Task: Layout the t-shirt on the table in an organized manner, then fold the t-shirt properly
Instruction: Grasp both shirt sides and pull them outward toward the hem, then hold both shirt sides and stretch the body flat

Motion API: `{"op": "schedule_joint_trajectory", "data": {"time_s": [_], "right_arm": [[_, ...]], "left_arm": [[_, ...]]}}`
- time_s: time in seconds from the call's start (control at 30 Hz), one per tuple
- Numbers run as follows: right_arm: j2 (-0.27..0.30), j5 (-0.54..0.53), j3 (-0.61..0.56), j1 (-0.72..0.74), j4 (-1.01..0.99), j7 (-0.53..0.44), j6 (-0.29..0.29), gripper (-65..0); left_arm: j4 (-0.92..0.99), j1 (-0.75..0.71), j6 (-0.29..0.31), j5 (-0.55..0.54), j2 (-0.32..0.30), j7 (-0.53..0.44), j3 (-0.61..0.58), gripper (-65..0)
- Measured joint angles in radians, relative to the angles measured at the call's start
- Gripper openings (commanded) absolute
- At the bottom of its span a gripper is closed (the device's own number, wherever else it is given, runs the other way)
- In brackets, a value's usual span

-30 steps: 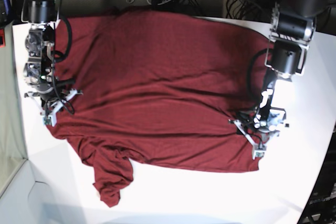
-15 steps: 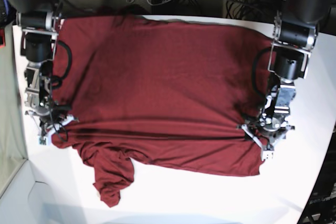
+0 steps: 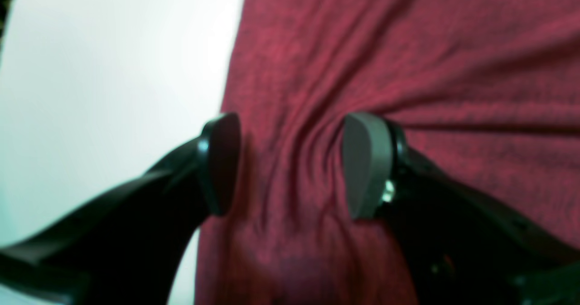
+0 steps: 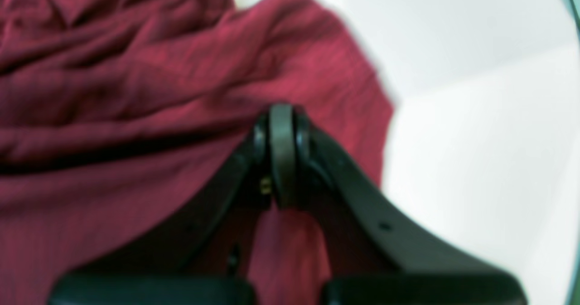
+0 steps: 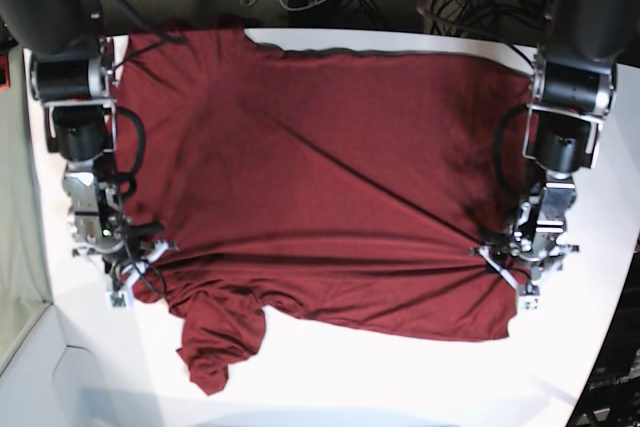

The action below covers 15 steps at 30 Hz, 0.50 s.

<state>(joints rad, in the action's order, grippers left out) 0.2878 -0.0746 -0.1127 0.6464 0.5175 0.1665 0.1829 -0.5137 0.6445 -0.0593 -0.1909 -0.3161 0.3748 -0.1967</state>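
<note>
Shift: shirt dragged nearer across table, now more creased.
Right gripper: clamped on hem.
Left gripper: half-open astride fabric; grip unclear.
Sleeve: still bunched.

The white table fills most of the base view, its curved edge running down the lower right. The maroon t-shirt lies spread across its middle and upper part, one sleeve bunched toward the lower left of the frame.
</note>
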Motion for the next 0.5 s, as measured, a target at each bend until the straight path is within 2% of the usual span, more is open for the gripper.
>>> {"op": "schedule_joint_trajectory", "data": {"time_s": [0.23,0.37,0.5], "right_arm": [[0.043,0.0,0.0,0.088,0.01,-0.005,-0.001,-65.0],[0.076,-0.005,0.003,0.062,0.08,0.112,0.0,-65.0],[0.099,-0.01,0.077,-0.075,0.29,0.189,0.0,-65.0]], "left_arm": [[0.005,0.062,-0.002,-0.001,-0.014,-0.036,0.0,-29.8],[-0.014,0.079,-0.002,-0.004,-0.002,-0.04,0.001,-29.8],[-0.118,0.044,-0.008,-0.004,-0.005,-0.023,0.004,-29.8]]}}
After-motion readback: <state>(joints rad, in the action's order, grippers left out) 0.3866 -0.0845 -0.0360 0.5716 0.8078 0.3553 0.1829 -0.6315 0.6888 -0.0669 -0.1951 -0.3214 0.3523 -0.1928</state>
